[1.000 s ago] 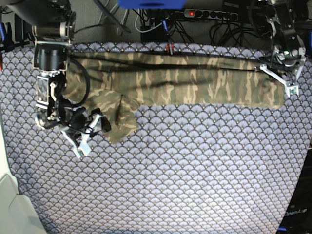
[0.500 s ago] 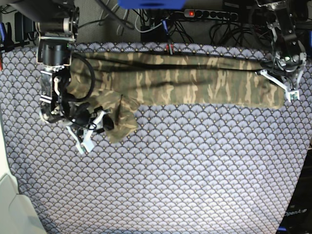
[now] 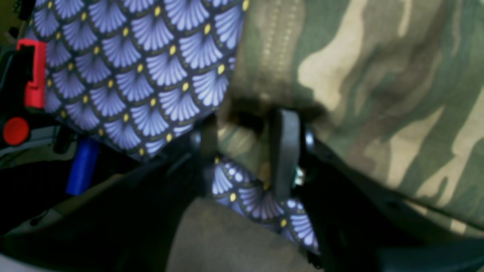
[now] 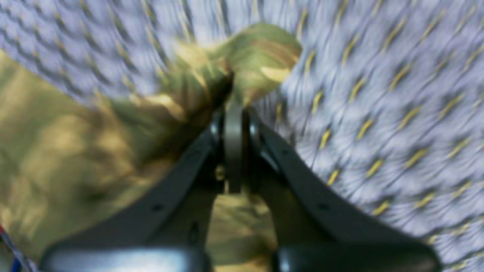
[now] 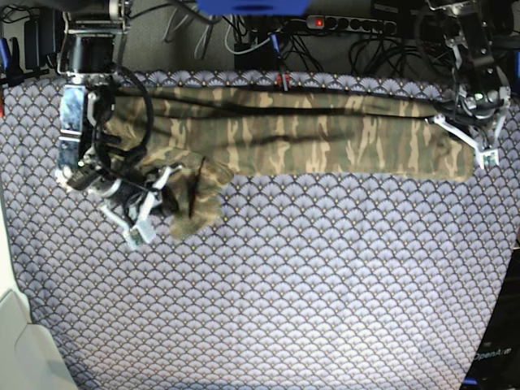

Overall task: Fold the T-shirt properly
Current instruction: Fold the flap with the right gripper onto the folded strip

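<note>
The camouflage T-shirt [image 5: 325, 138] lies as a long band across the far side of the table, with one sleeve hanging toward me at the left. My right gripper [image 5: 172, 201] is shut on that sleeve; in the right wrist view, which is blurred, its fingers [image 4: 234, 102] meet on a bunched tip of the T-shirt [image 4: 75, 151]. My left gripper [image 5: 471, 138] is at the band's right end. In the left wrist view it [image 3: 245, 132] stands open, its fingers apart on either side of the hem corner of the T-shirt [image 3: 378, 94].
A purple scallop-patterned tablecloth [image 5: 325, 284] covers the table. Behind the far edge run cables and a power strip [image 5: 349, 23]. The table's corner with red and blue fittings [image 3: 34, 75] shows in the left wrist view.
My right gripper has gone from open to shut on the sleeve and drawn it a little leftward, bunching it. The left arm has barely shifted.
</note>
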Controlling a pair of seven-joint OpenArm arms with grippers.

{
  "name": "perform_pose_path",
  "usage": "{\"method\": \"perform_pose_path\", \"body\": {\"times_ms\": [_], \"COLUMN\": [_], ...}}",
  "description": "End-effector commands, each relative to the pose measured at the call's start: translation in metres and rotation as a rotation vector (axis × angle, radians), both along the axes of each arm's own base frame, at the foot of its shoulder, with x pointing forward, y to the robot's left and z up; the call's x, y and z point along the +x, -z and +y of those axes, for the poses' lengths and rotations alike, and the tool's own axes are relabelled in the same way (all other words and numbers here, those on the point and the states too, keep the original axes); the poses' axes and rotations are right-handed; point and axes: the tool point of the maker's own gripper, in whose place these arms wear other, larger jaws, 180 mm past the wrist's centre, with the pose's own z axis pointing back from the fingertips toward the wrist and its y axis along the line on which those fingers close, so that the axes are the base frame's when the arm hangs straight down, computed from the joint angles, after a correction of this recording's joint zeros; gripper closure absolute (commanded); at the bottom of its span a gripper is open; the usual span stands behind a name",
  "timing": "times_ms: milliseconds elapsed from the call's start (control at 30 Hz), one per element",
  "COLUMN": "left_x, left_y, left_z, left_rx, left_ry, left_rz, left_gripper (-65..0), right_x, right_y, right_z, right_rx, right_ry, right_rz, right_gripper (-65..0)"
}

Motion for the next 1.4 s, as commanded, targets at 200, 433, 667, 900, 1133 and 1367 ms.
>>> {"method": "perform_pose_path", "body": {"times_ms": [200, 433, 667, 900, 1133, 1367], "left_x": [0.007, 0.007, 0.009, 0.012, 0.013, 0.013], "left_y": [-0.012, -0.013, -0.018, -0.019, -0.02, -0.02], "left_z": [0.007, 0.01, 0.019, 0.019, 0.019, 0.019], "left_rx": [0.033, 0.041, 0.06, 0.061, 0.063, 0.063], "left_ry": [0.007, 0.009, 0.015, 0.016, 0.017, 0.017], "left_rz": [-0.035, -0.034, -0.035, -0.041, -0.043, -0.043], "left_gripper": [-23.0, -23.0, -23.0, -23.0, -23.0, -23.0], "right_x": [-0.018, -0.07, -0.102, -0.111, -0.124, -0.142], "right_y": [-0.049, -0.055, -0.033, -0.034, -0.031, -0.035], "right_z": [0.004, 0.013, -0.022, -0.041, -0.069, -0.103], "right_rx": [-0.058, -0.085, -0.109, -0.099, -0.111, -0.082], "right_ry": [-0.038, -0.069, 0.027, 0.089, 0.175, 0.294], "right_rz": [-0.137, -0.143, -0.056, -0.078, -0.057, -0.043], "right_gripper": [0.0, 0.0, 0.0, 0.0, 0.0, 0.0]}}
